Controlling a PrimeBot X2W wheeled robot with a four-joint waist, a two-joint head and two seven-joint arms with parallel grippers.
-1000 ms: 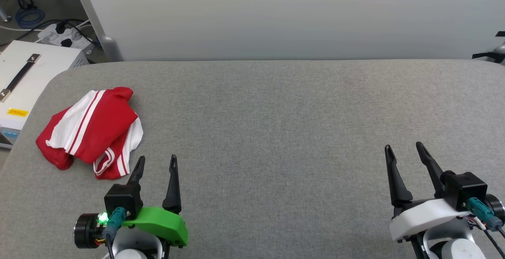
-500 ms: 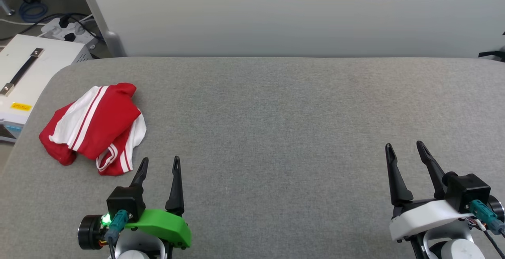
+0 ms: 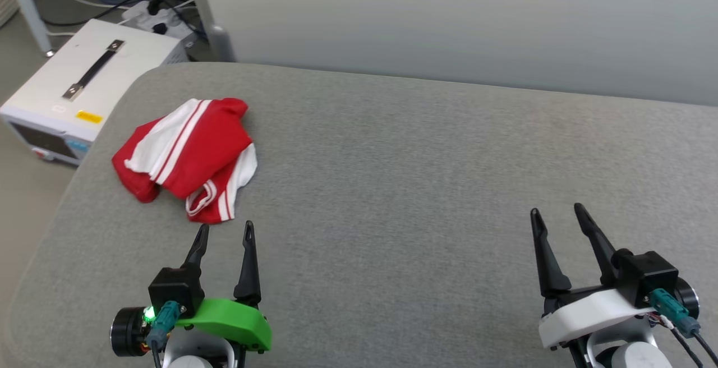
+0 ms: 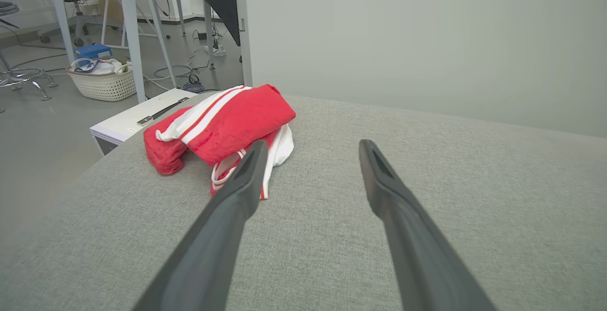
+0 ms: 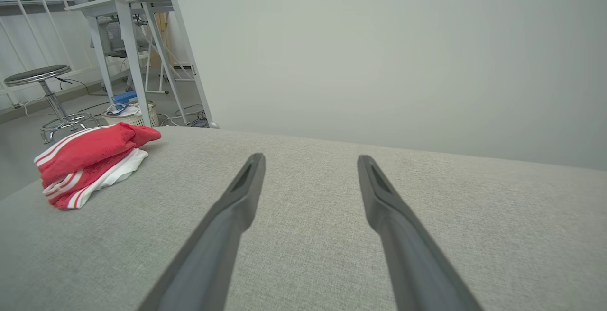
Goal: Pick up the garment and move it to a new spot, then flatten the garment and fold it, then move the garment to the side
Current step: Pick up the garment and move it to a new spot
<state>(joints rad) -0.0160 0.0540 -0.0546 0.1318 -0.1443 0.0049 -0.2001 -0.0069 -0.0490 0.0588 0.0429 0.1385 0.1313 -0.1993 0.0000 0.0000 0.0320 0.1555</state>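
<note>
The garment point(image 3: 188, 155) lies crumpled in a red and white heap near the far left corner of the grey table point(image 3: 420, 177); no print shows. My left gripper point(image 3: 224, 229) stands open just in front of the heap, apart from it, with nothing between its fingers. In the left wrist view the garment point(image 4: 227, 121) sits ahead and to the left of the left gripper point(image 4: 310, 146). My right gripper point(image 3: 555, 211) is open over the table's right side, far from the garment. The right wrist view has the garment point(image 5: 87, 161) at far left, beyond the right gripper point(image 5: 310, 159).
A white box with a black handle point(image 3: 84, 87) stands on the floor past the table's left edge, with cables and a power strip point(image 3: 157, 17) behind it. A pale wall panel point(image 3: 449, 20) runs along the table's far edge. A basket point(image 4: 102, 81) sits on the floor.
The head camera has turned left, so the whole scene has shifted right and tilted. The garment lies as before. Both grippers stay open.
</note>
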